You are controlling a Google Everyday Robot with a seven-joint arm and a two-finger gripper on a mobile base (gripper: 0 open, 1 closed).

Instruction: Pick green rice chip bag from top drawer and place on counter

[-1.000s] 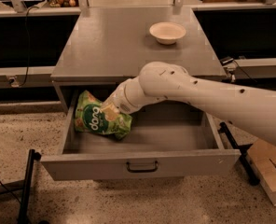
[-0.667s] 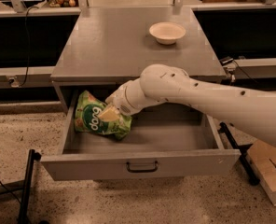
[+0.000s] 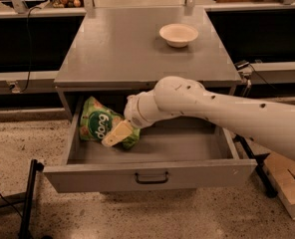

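Speckled floor (image 3: 87,218) lay nearest, beneath the pulled-out drawer (image 3: 87,176), a wide, shallow grey metal box with a small dark bar handle (image 3: 151,177) centred on its flat front. Inside, toward the left rear corner, the crinkly green bag (image 3: 95,123) lay tilted. The gripper (image 3: 118,133), on a smooth, rounded white arm (image 3: 227,113) reaching in from the right, touched the bag's lower right edge; whether it was clenched could not be told. Beyond, the flat grey counter (image 3: 122,49) carried a round cream bowl (image 3: 178,34).
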